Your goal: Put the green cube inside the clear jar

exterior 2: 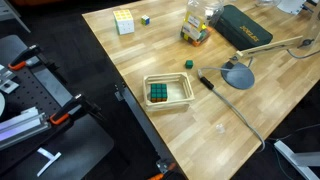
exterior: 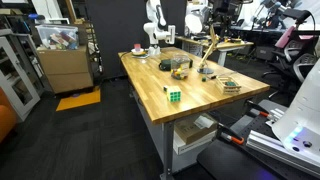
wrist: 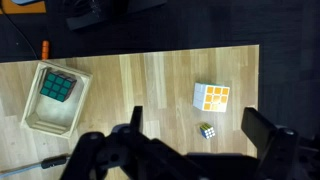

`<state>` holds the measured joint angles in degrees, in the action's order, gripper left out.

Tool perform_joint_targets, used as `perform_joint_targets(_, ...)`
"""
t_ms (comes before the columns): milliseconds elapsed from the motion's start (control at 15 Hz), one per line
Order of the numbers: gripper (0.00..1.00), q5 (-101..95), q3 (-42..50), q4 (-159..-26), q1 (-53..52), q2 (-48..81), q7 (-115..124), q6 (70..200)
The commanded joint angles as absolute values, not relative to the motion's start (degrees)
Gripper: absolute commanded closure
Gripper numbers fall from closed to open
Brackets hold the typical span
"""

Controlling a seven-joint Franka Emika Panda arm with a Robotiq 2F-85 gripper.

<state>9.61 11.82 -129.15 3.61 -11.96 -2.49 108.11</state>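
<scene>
The crate is a shallow wooden container on the wooden table, and it holds a cube with a dark green face (exterior 2: 158,93). It also shows in the wrist view (wrist: 30,112) at the left, with that cube (wrist: 57,87) inside. A small green cube (exterior 2: 187,63) lies on the table just beside the crate; the gripper's body hides it in the wrist view. My gripper (wrist: 193,110) is open and empty, high above the table, with its fingers to either side of the white cube.
A white and orange puzzle cube (wrist: 211,97) and a tiny puzzle cube (wrist: 207,130) lie below the gripper. A desk lamp (exterior 2: 237,75), a green case (exterior 2: 243,27) and a stack of small objects (exterior 2: 195,30) stand further along. The table edge (wrist: 150,52) is close by.
</scene>
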Motion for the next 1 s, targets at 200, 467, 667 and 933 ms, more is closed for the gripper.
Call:
perform_joint_targets(200,0.00,6.56,9.28,-128.08,5.25,-8.76,1.88,113.28)
perform_joint_targets(467,0.00,8.47,8.94,-128.56,4.81,-7.11,1.72,114.92)
perform_joint_targets(667,0.00,9.52,8.57,-127.13,4.71,-4.65,1.76,114.94)
perform_joint_targets(933,0.00,8.15,8.49,-126.44,4.84,-3.98,2.88,115.61)
